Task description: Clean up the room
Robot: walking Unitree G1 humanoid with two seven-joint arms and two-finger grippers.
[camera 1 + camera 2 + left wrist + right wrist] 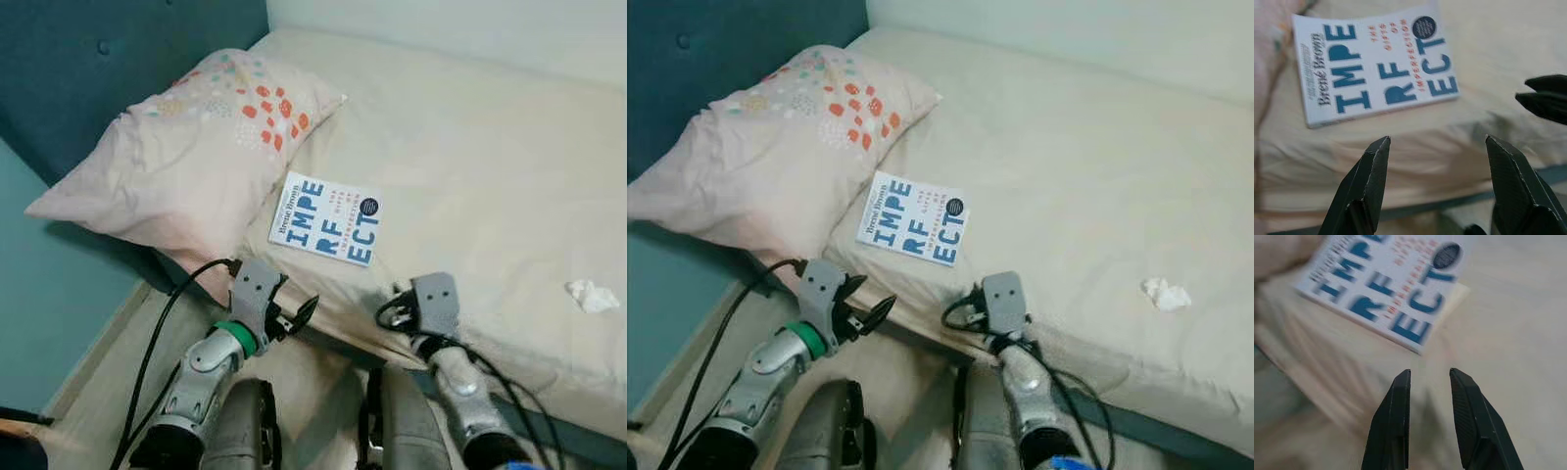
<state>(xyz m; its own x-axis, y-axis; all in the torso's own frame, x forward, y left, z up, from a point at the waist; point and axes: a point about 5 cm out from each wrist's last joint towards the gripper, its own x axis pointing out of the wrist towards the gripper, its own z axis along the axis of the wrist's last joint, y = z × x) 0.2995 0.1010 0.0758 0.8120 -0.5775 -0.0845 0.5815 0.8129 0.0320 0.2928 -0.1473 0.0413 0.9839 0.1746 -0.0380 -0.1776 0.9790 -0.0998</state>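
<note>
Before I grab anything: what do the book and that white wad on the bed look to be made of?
Book: a paperback, apparently matte printed card; thin, flat, with no hard boards visible. White wad: probably tissue or soft paper, judging by its crumpled, ragged edges, though it is too small to be sure.

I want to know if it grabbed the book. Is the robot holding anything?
No, nothing is held. The left gripper is open, the right gripper is partly open and empty, and the book lies untouched on the bed.

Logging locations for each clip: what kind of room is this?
Most likely a bedroom: a bed with a cream sheet against a teal padded headboard, a patterned pillow, and a paperback book lying on the sheet.
</note>
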